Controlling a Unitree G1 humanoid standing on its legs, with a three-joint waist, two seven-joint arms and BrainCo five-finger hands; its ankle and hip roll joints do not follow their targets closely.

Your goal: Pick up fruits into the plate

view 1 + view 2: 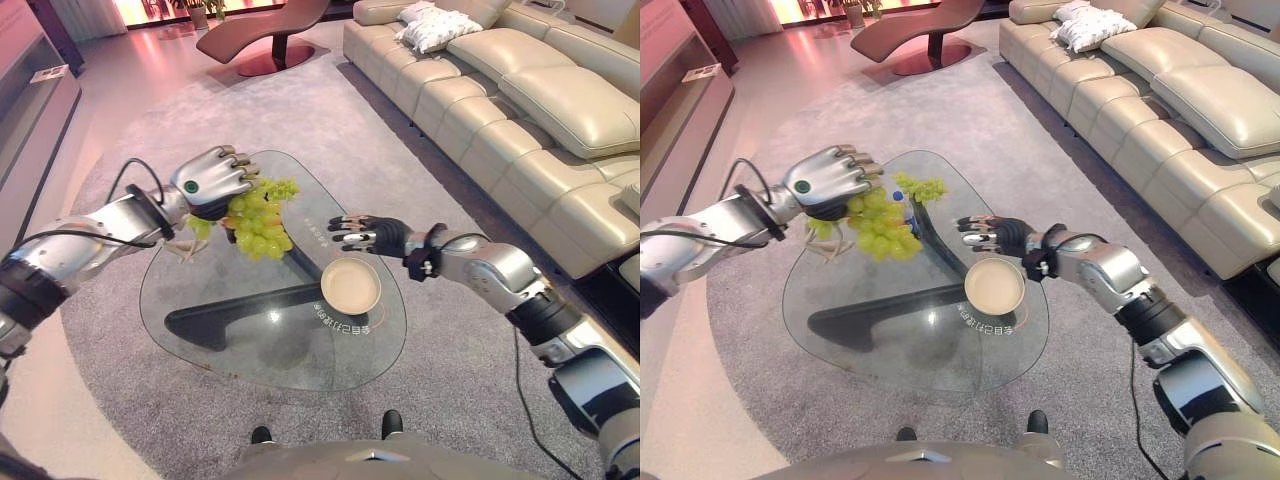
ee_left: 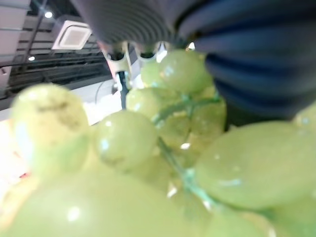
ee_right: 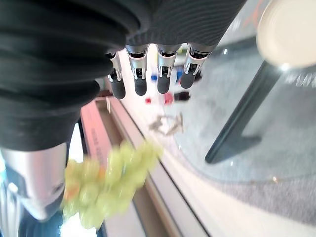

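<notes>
The room had a soft grey carpet [image 1: 420, 160] on the floor and a long cream leather sofa [image 1: 520, 110] along one side. In the middle stood a low glass table [image 1: 200, 310] with a rounded top and a dark leg under it. A small round tan plate [image 1: 350, 286] sat on the tabletop near its right edge, and nothing lay in it yet. The robot's left hand [image 1: 212, 180] was up above the far left part of the tabletop, with its fingers curled tight around a big bunch of light green grapes [image 1: 258, 222]. The grapes hung down and to the right from that hand, lifted clear of the glass. The right hand [image 1: 362, 234] hovered just past the far side of the plate with its fingers straight and loose, holding nothing. The plate lay to the right of the grapes and nearer to the robot, with a bare stretch of glass between them. So the left hand probably needed to carry the bunch right and toward the robot's edge before it let go. The right hand was much nearer the plate, but it had no fruit.
</notes>
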